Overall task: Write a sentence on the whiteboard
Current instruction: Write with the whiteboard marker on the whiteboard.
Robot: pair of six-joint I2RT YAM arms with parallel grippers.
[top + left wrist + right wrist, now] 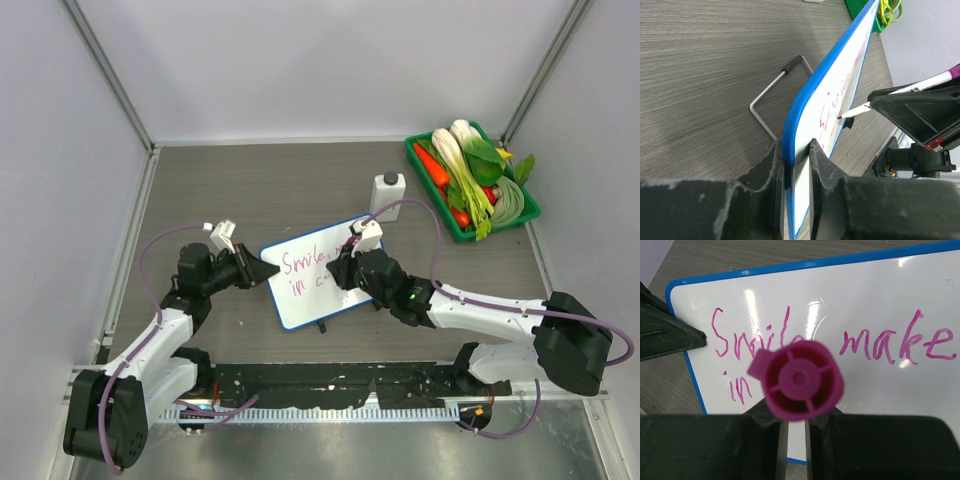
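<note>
- The small rectangular whiteboard with a thin blue rim (312, 300) is at the centre of the top view. It stands tilted on its bent wire foot (771, 95) on the grey wood-grain table (250, 190).
- The magenta handwritten sentence (879, 346) reads "Smile make", with "in" begun on a 2nd line below it.
- The left gripper (795, 161) is closed on the blue rim at the bottom of the left wrist view and holds only a thin strip of edge. Pen pressure could pivot the whiteboard or slip it out of that narrow pinch, which would skew the letters.
- The right gripper (794, 432) is clamped tight on the magenta marker with a ribbed round end (799, 379), whose tip is at the writing face.
  - Pressing too hard could push the whiteboard back on its foot.
  - Pressing too lightly would leave broken strokes.
  - The marker could also twist in the jaws.
- The marker's end hides the middle of both lines in the right wrist view. I judge the next letters could crowd "Smile" or drift downhill.
- Fresh ink could smear if the right gripper's body drags across it.
- The white bottle with a black cap (388, 193) and the green tray of vegetables (420, 160) are at the upper right, apart from the whiteboard. I judge them a low risk.
</note>
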